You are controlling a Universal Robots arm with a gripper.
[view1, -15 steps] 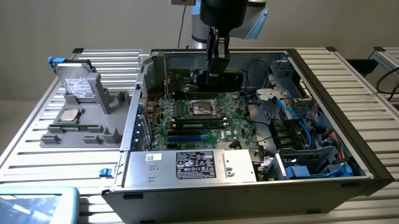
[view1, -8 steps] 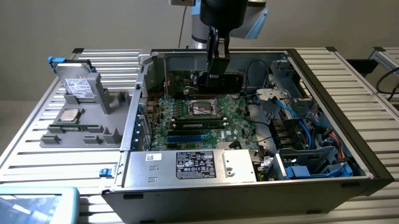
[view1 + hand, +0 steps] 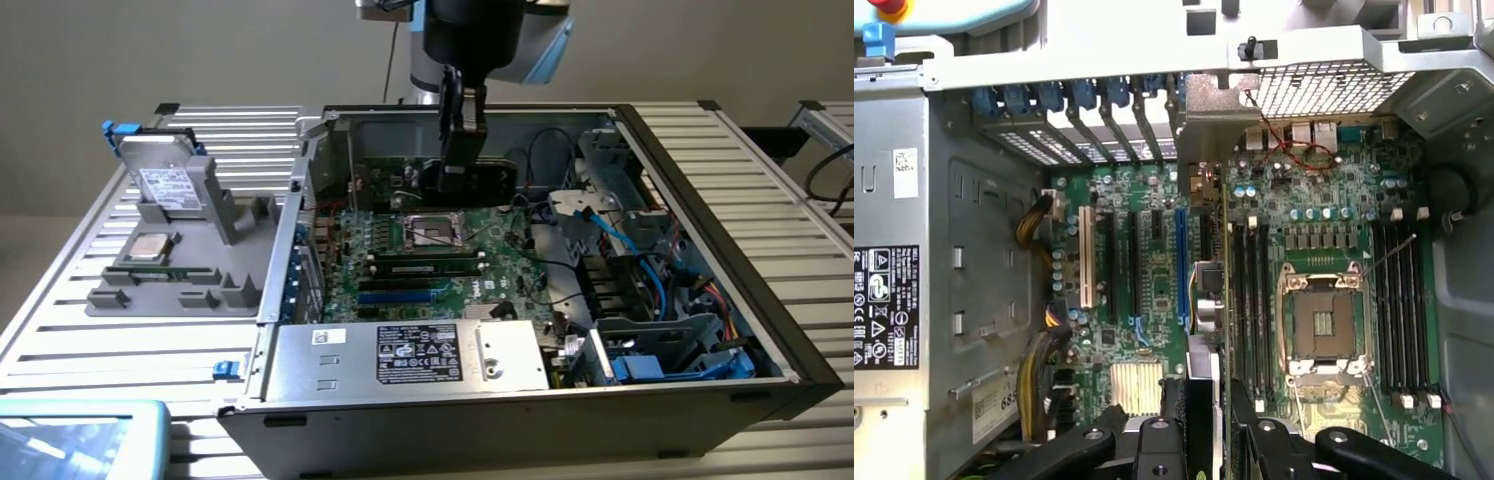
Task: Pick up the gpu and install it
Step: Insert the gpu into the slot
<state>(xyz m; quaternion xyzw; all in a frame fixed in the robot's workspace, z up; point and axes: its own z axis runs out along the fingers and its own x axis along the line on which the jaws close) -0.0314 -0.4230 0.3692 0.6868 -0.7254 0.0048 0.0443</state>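
Above the motherboard (image 3: 350, 262), we hold the gpu (image 3: 1222, 250) on edge, the gripper (image 3: 1204, 440) clamped on it; its long axis seems parallel to the blue slot (image 3: 1181, 260), just beside it, toward the CPU socket (image 3: 1322, 325).

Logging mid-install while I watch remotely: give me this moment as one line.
tool: shut on graphics card | position: above motherboard, inside computer case | slotted: not yet
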